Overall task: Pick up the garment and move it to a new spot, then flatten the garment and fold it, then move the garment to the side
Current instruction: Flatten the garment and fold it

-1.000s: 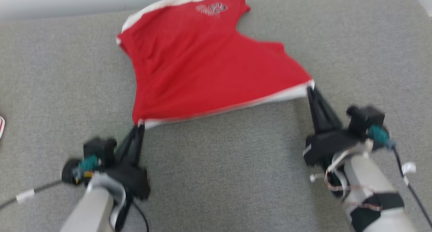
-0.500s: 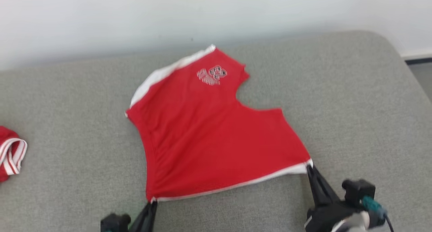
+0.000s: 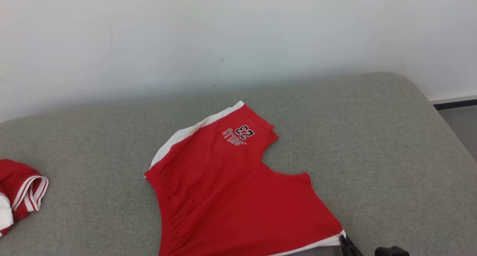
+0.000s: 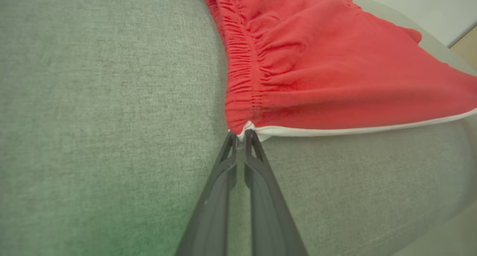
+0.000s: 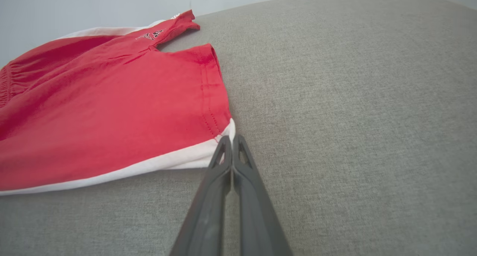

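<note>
The garment [image 3: 231, 196] is a pair of red shorts with white trim and a "23" print, lying spread on the grey cushion [image 3: 372, 136]. In the left wrist view my left gripper [image 4: 241, 133] is shut on the gathered waistband corner of the garment [image 4: 316, 73]. In the right wrist view my right gripper [image 5: 231, 138] is shut on the white-edged corner of the garment [image 5: 111, 114]. The tip of the right gripper [image 3: 343, 238] also shows at the bottom of the head view, at the garment's near right corner. The edge between the two held corners is pulled straight.
Another red and white piece of clothing [image 3: 18, 189] lies bunched at the cushion's left edge. A pale wall [image 3: 223, 36] runs behind the cushion. The cushion's rounded right edge drops to the floor [image 3: 460, 118].
The head camera has tilted up, so the garment and grippers sit lower in the picture and the wall has come into view. Both grips on the garment's corners are unchanged.
</note>
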You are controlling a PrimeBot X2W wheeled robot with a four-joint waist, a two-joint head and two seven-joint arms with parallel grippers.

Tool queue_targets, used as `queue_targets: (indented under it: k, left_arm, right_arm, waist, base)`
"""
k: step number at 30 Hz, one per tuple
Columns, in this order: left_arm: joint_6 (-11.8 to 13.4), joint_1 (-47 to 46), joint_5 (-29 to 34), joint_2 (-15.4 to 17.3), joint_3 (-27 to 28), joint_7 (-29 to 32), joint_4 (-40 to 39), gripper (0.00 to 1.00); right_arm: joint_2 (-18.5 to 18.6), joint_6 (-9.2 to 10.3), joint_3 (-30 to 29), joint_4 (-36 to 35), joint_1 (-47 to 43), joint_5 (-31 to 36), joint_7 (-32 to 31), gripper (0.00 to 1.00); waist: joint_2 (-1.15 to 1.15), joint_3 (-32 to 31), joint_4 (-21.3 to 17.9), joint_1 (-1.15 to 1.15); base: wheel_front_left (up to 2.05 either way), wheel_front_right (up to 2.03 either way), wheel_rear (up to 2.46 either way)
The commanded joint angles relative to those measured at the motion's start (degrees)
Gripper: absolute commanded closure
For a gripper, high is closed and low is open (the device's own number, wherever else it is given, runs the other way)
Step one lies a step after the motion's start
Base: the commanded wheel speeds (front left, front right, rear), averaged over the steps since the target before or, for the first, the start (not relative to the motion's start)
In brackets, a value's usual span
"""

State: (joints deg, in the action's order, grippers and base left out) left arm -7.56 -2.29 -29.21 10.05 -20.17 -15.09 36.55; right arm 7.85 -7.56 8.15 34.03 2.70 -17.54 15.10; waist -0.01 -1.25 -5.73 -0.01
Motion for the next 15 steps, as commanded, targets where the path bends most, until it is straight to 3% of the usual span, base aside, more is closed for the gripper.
queue_targets:
  k: [1, 9, 15]
  left_arm:
    - [0.17, 1.77, -0.30, 0.02, 0.23, -0.11, 0.10, 1.00]
    - [0.17, 4.96, 0.17, -0.65, 1.72, -0.12, -1.45, 1.00]
    - [0.17, 4.88, -0.31, -0.37, 0.18, -0.13, -4.80, 1.00]
  right_arm:
    - [-0.12, 0.14, 0.08, 0.04, -0.97, 0.66, 0.06, 1.00]
    - [-0.01, 0.14, 0.08, 0.32, -4.26, 1.00, 0.06, 1.00]
    - [0.15, 0.14, -1.76, -3.21, -4.08, 1.72, 0.06, 1.00]
  waist:
    - [0.01, -0.98, 0.00, 0.01]
    - [0.01, -1.96, 0.63, 0.01]
    - [0.01, -0.64, 1.66, 0.01]
  base:
    - [0.00, 0.00, 0.00]
    - [0.00, 0.00, 0.00]
    - [0.00, 0.00, 0.00]
